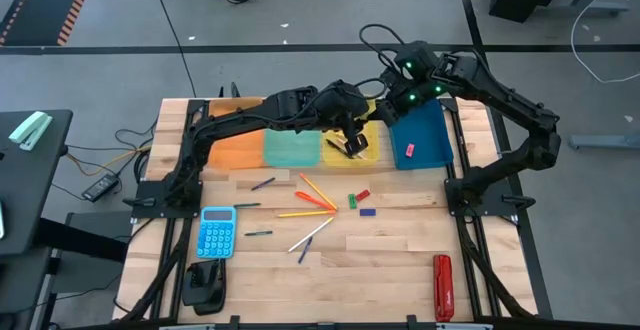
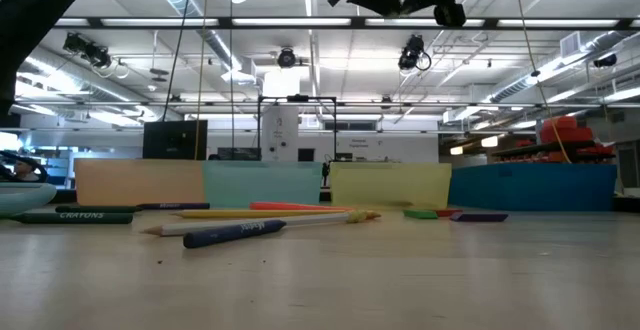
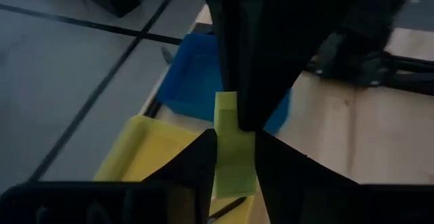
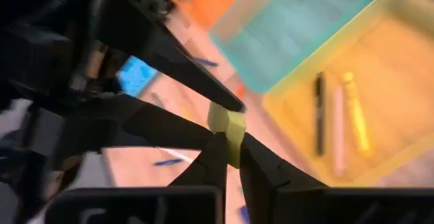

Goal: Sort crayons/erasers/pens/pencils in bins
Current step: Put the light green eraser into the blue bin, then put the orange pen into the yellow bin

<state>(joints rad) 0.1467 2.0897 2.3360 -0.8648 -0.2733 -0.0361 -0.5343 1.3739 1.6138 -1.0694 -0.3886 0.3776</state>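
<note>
The eraser [image 3: 234, 159] is a small yellow-green block, plain and matte, oblong with squared ends. It is in the air above the yellow bin [image 1: 330, 158], not touching the table or any bin. In the left wrist view its long axis runs along the left fingers: one end sits between them and the other pokes out past their tips toward the other gripper.

The left gripper [image 3: 235, 137] is narrow, with a finger [image 3: 196, 157] against each long side of the eraser. The right gripper [image 4: 230, 139] is pinched tight on the eraser's far end, with its tips meeting the left tips nose to nose.

The left arm reaches long and high from the table's left side across the orange bin [image 1: 238, 150] and the teal bin [image 1: 290, 150]. The right arm folds up from the right edge, its wrist above the blue bin [image 1: 420, 140] and bent over toward the yellow one.

The yellow bin holds a dark pen [image 4: 319, 115], a pale stick [image 4: 337, 132] and a yellow stick [image 4: 356, 119], lying side by side.

On the table in front of the bins are loose pencils [image 1: 316, 192] fanned at angles, plus a red eraser [image 1: 362, 194], a green one [image 1: 352, 201] and a blue one [image 1: 367, 210]
</note>
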